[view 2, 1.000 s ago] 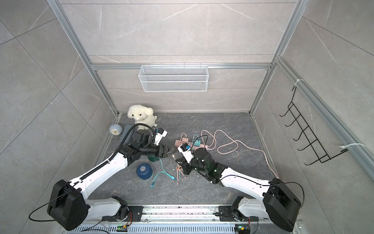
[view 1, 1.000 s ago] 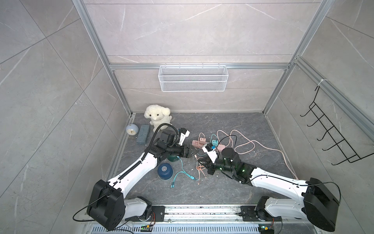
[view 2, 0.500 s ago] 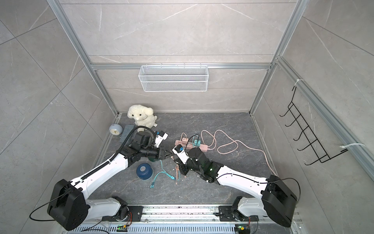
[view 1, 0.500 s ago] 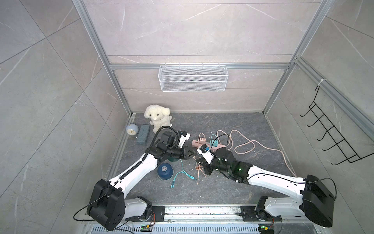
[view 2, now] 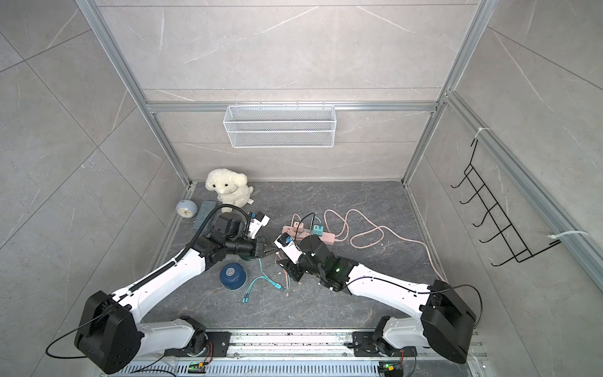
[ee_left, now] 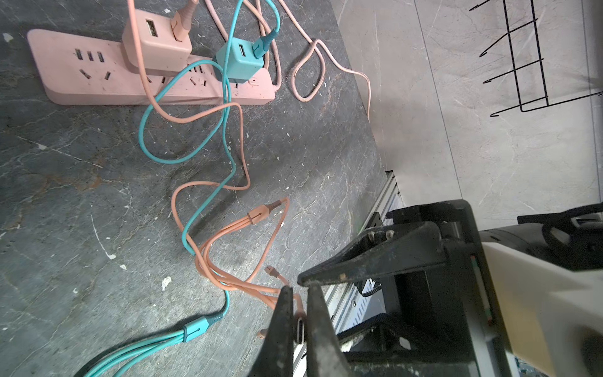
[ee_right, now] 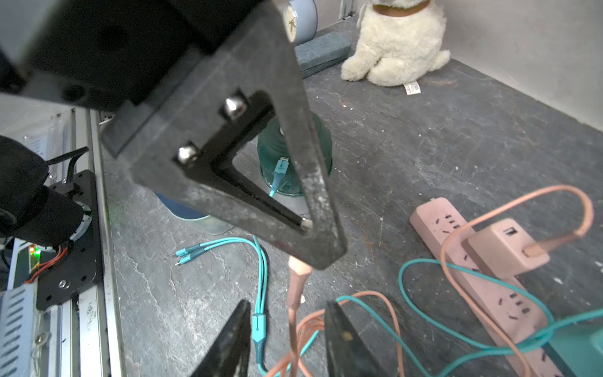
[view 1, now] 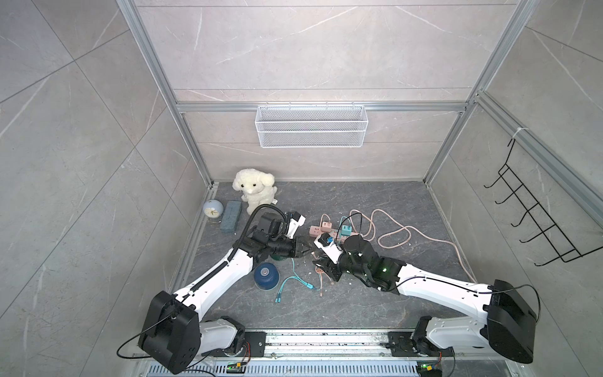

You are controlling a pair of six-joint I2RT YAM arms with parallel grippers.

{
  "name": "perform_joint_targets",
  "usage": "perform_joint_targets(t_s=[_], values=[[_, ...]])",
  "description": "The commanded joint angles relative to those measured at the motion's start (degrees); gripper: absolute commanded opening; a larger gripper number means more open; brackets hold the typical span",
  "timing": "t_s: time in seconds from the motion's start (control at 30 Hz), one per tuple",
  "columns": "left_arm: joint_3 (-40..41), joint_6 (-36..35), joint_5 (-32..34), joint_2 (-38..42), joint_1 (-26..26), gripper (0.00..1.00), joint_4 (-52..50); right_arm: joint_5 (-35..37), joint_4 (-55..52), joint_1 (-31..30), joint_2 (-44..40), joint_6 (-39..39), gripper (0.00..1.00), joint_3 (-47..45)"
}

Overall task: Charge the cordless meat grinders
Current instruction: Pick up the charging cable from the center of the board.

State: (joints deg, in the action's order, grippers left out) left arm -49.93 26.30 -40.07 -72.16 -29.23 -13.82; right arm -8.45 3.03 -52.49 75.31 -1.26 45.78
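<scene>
Though unclear from above, left end effector (ee_left: 301, 289) pinches pink plug (ee_left: 299, 321) — right end effector (ee_right: 287, 303) released.

Fluffy plush dog (view 1: 254, 192), blue grinder (view 1: 266, 277) — glossy plastic

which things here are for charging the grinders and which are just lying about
For the job: green grinder, blue grinder, pink power strip, pink charger, teal charger, pink cable, teal cable.

Lying about: plush dog, pale blue clock, grey-blue case, wire basket.
</scene>
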Motion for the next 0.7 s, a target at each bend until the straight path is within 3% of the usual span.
perform_joint_targets(t_s=[0.0, 0.2, 0.37, 0.67], values=[[0.4, -1.4, -3.6, 2.8, 0.6, 0.00, 0.5, -4.5, -3.3, 0.6, 0.8, -2.8, 0.41, 2.1], [3.0, 1.7, -3.4, 6.2, 0.8, 0.00, 3.1, -14.5, -1.7, 5.0, 1.6, -3.2, 0.41, 3.1], [7.5, 5.6, -0.9, 10.8, 0.9, 0.00, 7.0, -29.0, 0.5, 9.2, 4.0, 0.4, 0.42, 5.3], [13.4, 11.4, 0.6, 18.0, 0.9, 0.00, 14.8, -45.0, 3.1, 11.7, 10.1, 5.7, 0.45, 9.2]])
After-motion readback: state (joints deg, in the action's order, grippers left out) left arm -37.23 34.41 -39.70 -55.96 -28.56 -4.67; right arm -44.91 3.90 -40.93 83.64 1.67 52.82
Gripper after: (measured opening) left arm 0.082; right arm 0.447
